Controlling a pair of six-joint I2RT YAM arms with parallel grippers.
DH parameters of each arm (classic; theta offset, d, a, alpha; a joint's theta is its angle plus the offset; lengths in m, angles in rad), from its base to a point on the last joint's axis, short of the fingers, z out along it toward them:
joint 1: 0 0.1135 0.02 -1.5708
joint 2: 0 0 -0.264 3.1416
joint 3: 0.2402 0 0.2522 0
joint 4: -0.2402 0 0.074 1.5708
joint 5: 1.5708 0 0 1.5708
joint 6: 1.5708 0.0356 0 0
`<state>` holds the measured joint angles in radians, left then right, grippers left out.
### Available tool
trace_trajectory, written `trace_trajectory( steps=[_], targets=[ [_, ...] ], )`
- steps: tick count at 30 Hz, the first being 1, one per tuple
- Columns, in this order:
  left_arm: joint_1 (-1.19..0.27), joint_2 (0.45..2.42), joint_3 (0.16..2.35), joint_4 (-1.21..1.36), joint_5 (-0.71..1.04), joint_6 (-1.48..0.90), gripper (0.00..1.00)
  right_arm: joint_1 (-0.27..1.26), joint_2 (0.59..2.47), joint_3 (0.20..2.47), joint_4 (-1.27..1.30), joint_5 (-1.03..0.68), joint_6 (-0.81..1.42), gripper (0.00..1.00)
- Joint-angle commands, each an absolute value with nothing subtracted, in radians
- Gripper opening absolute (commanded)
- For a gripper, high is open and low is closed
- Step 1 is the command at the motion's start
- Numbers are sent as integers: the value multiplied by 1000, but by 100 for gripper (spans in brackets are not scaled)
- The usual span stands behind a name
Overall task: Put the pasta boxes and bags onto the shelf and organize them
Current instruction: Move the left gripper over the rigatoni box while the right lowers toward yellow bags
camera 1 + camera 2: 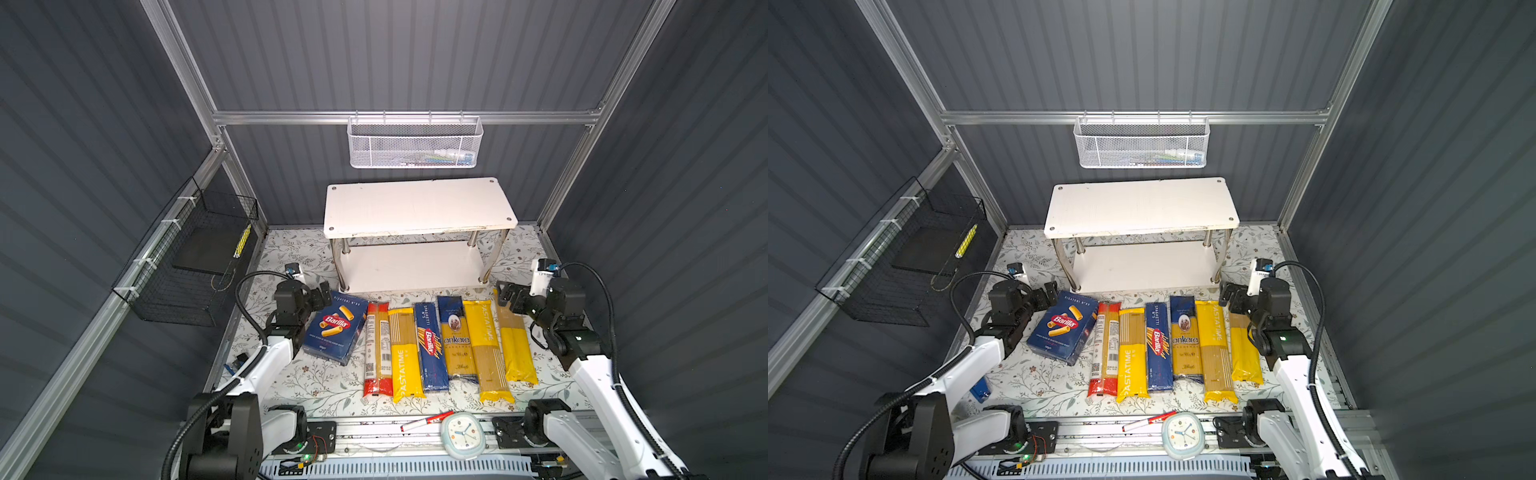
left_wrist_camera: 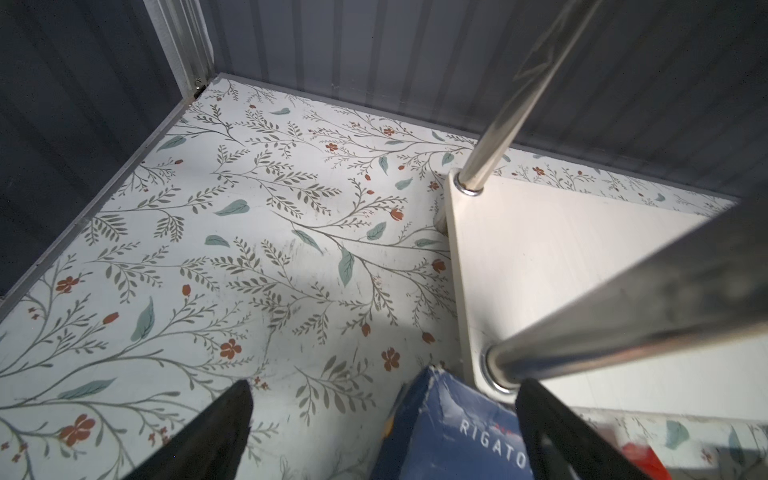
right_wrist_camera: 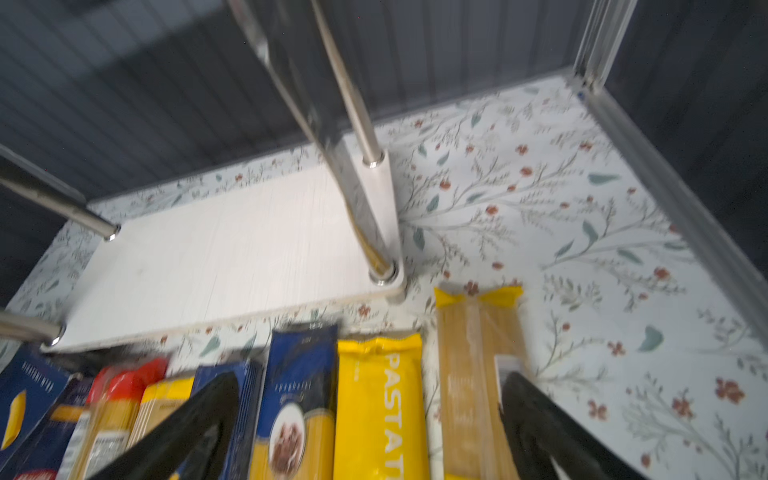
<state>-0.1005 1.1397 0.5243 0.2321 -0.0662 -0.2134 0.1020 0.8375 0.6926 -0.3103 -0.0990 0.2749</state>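
Seven pasta packs lie flat in a row on the floral mat, just in front of the small two-tier white-board shelf on chrome legs. Both its boards are bare, so I'd say everything is left to do. By the shelf's left front leg, the left gripper hangs open above the shelf-side left corner of the wide dark blue Barilla rigatoni carton, not gripping it. By the right front leg, the right gripper hovers spread wide and empty over the shelf-side end of the yellow-and-clear spaghetti bag.
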Motion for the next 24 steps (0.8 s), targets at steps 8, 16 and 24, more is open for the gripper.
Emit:
trace_trajectory(
  steps=[8, 16, 24],
  targets=[
    [-146, 1021, 425, 225, -77, -161, 100, 444, 865, 748, -691, 27, 496, 99],
    [-158, 1067, 413, 286, -33, -112, 100, 463, 934, 706, -724, 83, 586, 99],
    [-160, 1096, 449, 224, -33, -106, 100, 440, 1010, 676, -682, 81, 591, 99]
  ],
)
